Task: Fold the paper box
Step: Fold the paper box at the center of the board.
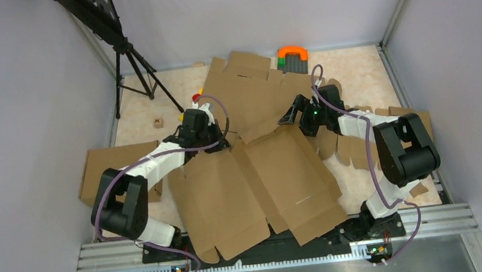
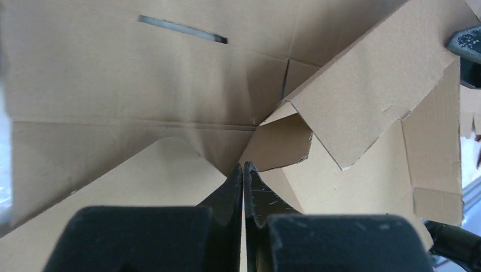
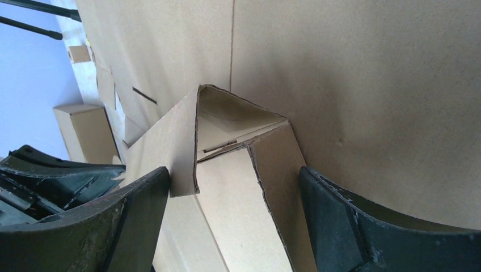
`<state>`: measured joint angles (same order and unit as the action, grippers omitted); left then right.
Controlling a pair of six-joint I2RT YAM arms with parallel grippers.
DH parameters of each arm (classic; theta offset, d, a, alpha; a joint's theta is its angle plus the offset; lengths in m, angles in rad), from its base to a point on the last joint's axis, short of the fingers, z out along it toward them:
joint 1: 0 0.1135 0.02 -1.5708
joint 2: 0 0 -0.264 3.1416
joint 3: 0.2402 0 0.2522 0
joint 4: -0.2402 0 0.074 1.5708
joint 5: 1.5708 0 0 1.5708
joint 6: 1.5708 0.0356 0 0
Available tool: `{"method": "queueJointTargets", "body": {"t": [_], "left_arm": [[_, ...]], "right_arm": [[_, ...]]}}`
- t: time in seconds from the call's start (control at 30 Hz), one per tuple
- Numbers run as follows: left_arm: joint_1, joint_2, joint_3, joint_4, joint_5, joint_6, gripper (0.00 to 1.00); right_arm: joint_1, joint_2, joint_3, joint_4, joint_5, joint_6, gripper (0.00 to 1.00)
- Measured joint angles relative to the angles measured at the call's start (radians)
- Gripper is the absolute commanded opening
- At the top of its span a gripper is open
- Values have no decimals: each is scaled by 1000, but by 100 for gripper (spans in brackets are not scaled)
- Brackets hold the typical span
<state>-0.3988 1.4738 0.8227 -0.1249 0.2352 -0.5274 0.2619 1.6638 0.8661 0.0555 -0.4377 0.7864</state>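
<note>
The paper box point(image 1: 256, 175) is a big brown die-cut sheet lying mostly flat across the table, with its far half tilted up. My left gripper point(image 1: 219, 138) is at the sheet's left side near the middle crease. In the left wrist view it point(image 2: 244, 168) is shut, tips against a folded corner of the paper box point(image 2: 113, 85), and nothing shows between the fingers. My right gripper point(image 1: 288, 116) is on the opposite side of the crease. It point(image 3: 235, 190) stands open around two raised flaps of the paper box point(image 3: 368, 85), the left finger point(image 3: 142, 215) touching one flap.
A smaller cardboard slab point(image 1: 103, 171) lies at the left. Cardboard scraps point(image 1: 354, 148) lie under the right arm. An orange and green toy point(image 1: 292, 56) sits at the back, a tripod point(image 1: 132, 59) at the back left, and a small wooden block point(image 1: 158, 123) near it.
</note>
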Motion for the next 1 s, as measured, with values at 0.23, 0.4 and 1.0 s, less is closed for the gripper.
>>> {"method": "queueJointTargets", "body": {"t": [0.23, 0.4, 1.0], "left_arm": [[0, 42, 11, 23, 87, -6, 0], [-2, 69, 11, 39, 109, -6, 0], [-185, 96, 31, 35, -123, -52, 0]], "right_arm": [[0, 0, 0, -2, 0, 0, 83], [5, 0, 0, -2, 0, 0, 83], [22, 0, 0, 0, 2, 1, 79]]}}
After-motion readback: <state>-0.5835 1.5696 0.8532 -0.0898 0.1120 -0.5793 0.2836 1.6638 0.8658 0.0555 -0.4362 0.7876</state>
